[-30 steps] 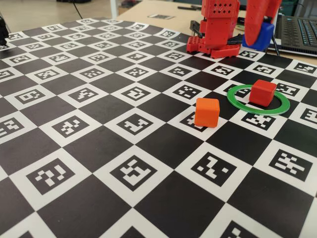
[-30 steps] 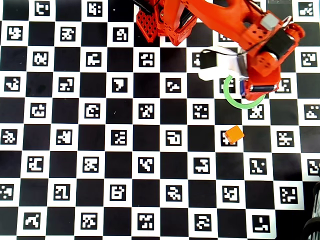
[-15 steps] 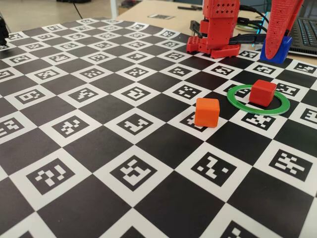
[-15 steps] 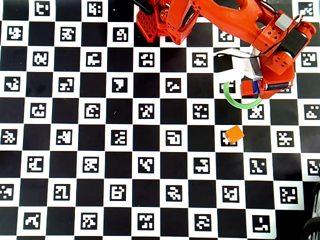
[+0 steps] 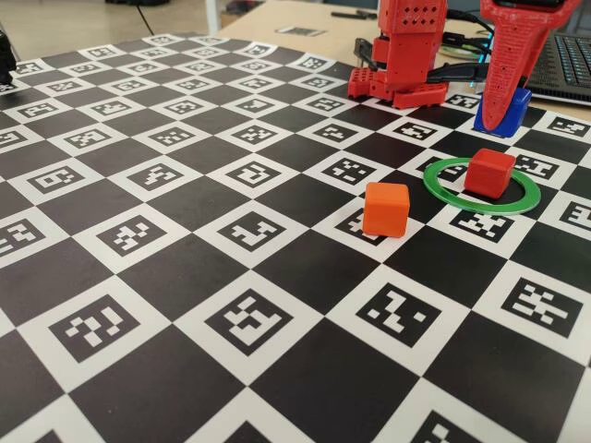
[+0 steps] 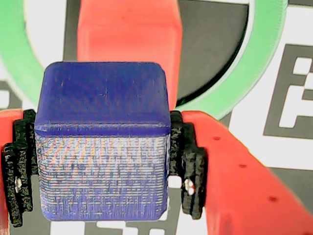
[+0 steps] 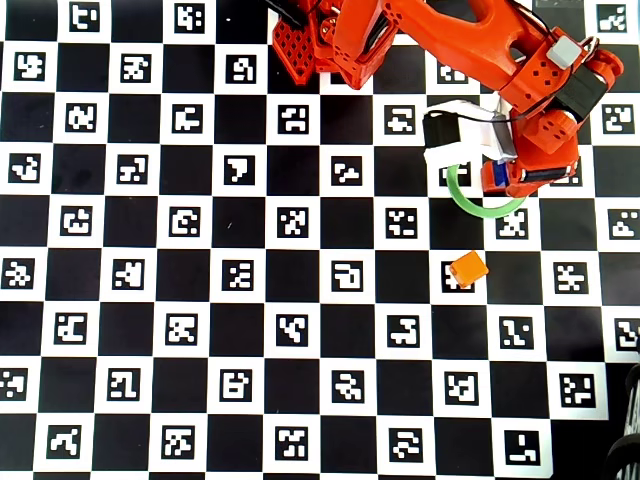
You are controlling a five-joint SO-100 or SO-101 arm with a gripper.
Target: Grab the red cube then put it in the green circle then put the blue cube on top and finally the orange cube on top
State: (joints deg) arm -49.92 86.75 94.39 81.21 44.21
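My gripper (image 6: pixel 102 166) is shut on the blue cube (image 6: pixel 105 142), which sits between the black pads (image 6: pixel 188 166). In the fixed view the gripper (image 5: pixel 503 118) holds the blue cube (image 5: pixel 504 111) just behind the far edge of the green circle (image 5: pixel 428 183). The red cube (image 5: pixel 489 173) stands inside the ring, and in the wrist view it (image 6: pixel 129 34) lies just beyond the blue cube, with the ring (image 6: pixel 266 49) around it. The orange cube (image 5: pixel 386 209) sits on the board left of the ring. In the overhead view the arm hides part of the red cube; the blue cube (image 7: pixel 494 175), ring (image 7: pixel 470 207) and orange cube (image 7: pixel 468 269) show.
The checkerboard mat with marker squares (image 5: pixel 185 277) covers the table. The red robot base (image 5: pixel 406 55) stands at the back, left of the gripper in the fixed view. A laptop (image 5: pixel 565 65) and cables lie behind the mat at the far right.
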